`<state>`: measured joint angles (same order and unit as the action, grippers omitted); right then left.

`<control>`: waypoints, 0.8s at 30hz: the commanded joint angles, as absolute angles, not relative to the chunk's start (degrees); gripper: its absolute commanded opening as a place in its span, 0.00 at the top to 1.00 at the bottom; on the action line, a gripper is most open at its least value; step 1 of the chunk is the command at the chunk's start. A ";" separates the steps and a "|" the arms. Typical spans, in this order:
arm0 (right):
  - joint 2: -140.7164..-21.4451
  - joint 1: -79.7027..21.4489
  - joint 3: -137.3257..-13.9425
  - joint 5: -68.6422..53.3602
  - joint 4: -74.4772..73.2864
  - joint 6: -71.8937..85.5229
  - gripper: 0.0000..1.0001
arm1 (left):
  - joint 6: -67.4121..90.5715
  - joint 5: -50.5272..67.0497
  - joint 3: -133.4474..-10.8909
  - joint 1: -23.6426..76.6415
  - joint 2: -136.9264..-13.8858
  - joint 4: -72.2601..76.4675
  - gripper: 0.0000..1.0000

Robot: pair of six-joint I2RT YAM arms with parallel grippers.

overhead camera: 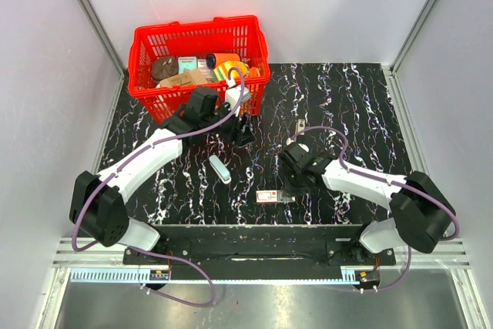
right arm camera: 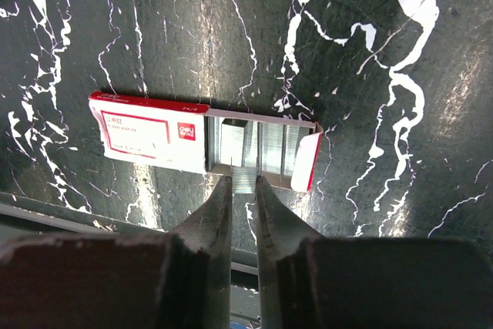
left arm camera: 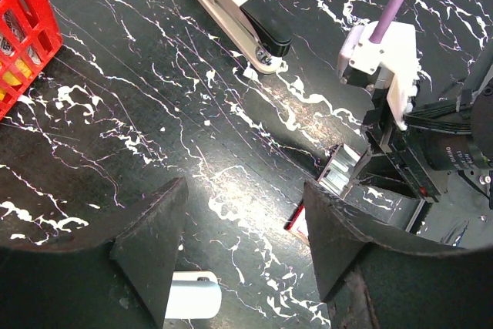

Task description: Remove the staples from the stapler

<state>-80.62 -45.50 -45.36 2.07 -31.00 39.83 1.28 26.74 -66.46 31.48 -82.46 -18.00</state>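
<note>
The slim black-and-white bar-shaped stapler [left arm camera: 239, 15] lay on the black marbled worktop [left arm camera: 115, 113], beyond your spread left end effector [left arm camera: 245, 186]. Probably light, rigid, slick: take its narrow sides. Your right end effector [right arm camera: 244, 180] pinched a silvery staple strip [right arm camera: 244, 185].

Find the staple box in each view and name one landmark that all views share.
Top external: box at lower centre of the table, beside the right gripper.
Left wrist: box right of centre, partly hidden by the left gripper.
Right wrist: box at centre, drawer open.
Shared landmark: the right gripper, tips closed on staples at the drawer.
</note>
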 commanded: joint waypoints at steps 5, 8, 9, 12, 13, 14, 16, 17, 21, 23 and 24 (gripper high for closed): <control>-82.35 -46.06 -46.94 2.20 -28.83 39.64 0.99 | 0.44 25.84 -67.41 31.90 -79.98 -17.05 0.34; -82.53 -46.23 -46.76 2.28 -29.18 39.55 0.99 | 0.44 25.75 -67.24 31.90 -79.63 -17.14 0.34; -82.79 -46.32 -46.84 2.20 -29.27 39.55 0.99 | 0.44 25.75 -67.32 31.90 -79.72 -17.14 0.34; -83.06 -46.49 -46.93 2.29 -29.62 39.55 0.99 | 0.44 25.84 -67.41 31.82 -79.54 -17.14 0.34; -83.23 -46.49 -46.93 2.46 -29.71 39.46 0.99 | 0.44 25.75 -67.41 31.99 -79.63 -17.14 0.34; -83.49 -46.49 -46.93 2.37 -29.79 39.55 0.98 | 0.44 25.66 -67.33 31.82 -79.63 -17.14 0.34; -83.50 -46.49 -46.85 2.46 -29.88 39.46 0.98 | 0.44 25.75 -67.24 31.99 -79.45 -17.14 0.34; -83.58 -46.49 -46.76 2.63 -29.97 39.46 0.98 | 0.44 25.66 -67.24 31.99 -79.37 -17.14 0.34; -83.94 -46.49 -47.02 3.34 -30.41 38.85 0.98 | 0.44 25.75 -66.97 31.90 -79.01 -17.14 0.34; -83.93 -46.49 -47.28 3.60 -30.76 38.41 0.97 | 0.44 25.66 -66.88 31.99 -79.01 -17.14 0.34; -84.02 -46.49 -47.46 3.60 -30.76 38.41 0.97 | 0.44 25.75 -66.97 31.99 -78.93 -17.14 0.35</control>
<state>-83.59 -45.82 -45.39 2.11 -30.04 39.35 1.28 26.50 -66.46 31.73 -81.69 -18.02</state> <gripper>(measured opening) 0.181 0.657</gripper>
